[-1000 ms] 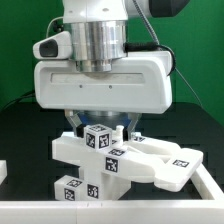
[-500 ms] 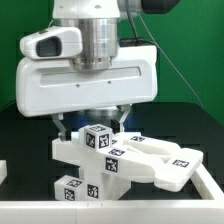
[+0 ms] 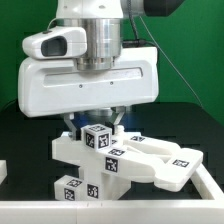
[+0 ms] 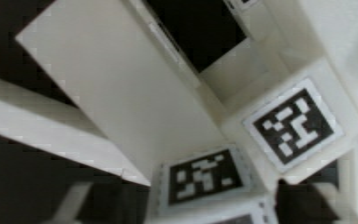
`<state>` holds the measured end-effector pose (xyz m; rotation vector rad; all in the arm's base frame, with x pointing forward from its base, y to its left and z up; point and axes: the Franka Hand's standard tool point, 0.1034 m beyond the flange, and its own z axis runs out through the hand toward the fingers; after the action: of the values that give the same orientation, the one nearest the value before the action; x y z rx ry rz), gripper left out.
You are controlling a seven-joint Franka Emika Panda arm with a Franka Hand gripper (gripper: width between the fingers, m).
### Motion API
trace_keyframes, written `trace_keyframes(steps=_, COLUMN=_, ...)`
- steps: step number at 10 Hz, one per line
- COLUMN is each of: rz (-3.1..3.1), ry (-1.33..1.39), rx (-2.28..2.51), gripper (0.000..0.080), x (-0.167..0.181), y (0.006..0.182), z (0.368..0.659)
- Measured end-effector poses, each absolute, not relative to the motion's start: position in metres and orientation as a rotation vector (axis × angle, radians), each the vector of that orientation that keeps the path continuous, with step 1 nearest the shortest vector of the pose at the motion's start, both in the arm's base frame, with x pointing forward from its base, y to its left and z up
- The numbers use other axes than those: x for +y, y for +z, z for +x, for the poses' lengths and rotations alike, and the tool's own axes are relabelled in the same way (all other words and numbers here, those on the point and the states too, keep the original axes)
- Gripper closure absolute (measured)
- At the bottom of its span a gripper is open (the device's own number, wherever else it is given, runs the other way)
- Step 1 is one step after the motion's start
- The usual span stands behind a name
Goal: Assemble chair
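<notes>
The gripper [image 3: 92, 124] hangs straight above the chair [image 3: 130, 160]. Its broad, smooth white housing has rounded corners and sits under a ribbed metal wrist collar. Two short dark fingers [image 3: 67, 124] poke out beneath the housing. They are spread apart with nothing pinched between them.

Reaching into the gap between the fingers stands a square white post [image 3: 97, 140]. Its cube-like top lies between the fingertips, nearer to the finger on the exterior view's right. I cannot tell whether either finger touches it.

The chair is a low cluster of matte white plastic blocks with sharp, squared edges. A thick flat panel [image 3: 170, 160] stretches away from under the gripper toward the exterior view's right. A smaller block [image 3: 72, 188] sits lower, beneath the gripper and a little to the exterior view's left. Printed black-and-white square tags [image 3: 115, 163] mark the faces of the parts.

Everything rests on a flat black bench [image 3: 25, 205].

In the wrist view, very close and soft in focus, a flat white slab [image 4: 123, 90] slants across the picture. It has a dark rectangular slot [image 4: 194, 30] cut through it. Two tagged block faces [image 4: 297, 125] lie just beside the slab.
</notes>
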<state>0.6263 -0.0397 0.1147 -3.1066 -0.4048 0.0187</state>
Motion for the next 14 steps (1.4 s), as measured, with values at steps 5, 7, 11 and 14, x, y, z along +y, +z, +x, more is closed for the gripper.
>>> trace_keyframes(steps=5, rz=-3.133, ry=0.021, rx=0.093, gripper=0.0517, x=-0.0393, y=0.1145, z=0.6262)
trace_keyframes(steps=7, rz=-3.111, ry=0.021, rx=0.393, gripper=0.0517, x=-0.0406, y=0.1139, z=0.6263)
trace_keyframes(steps=11, rz=-2.923, ry=0.026, rx=1.053, gripper=0.0515, x=-0.0457, y=0.1139, z=0.6265)
trace_keyframes(steps=14, rz=-2.751, ry=0.030, rx=1.448, gripper=0.0515, x=-0.0434, y=0.1139, z=0.6271)
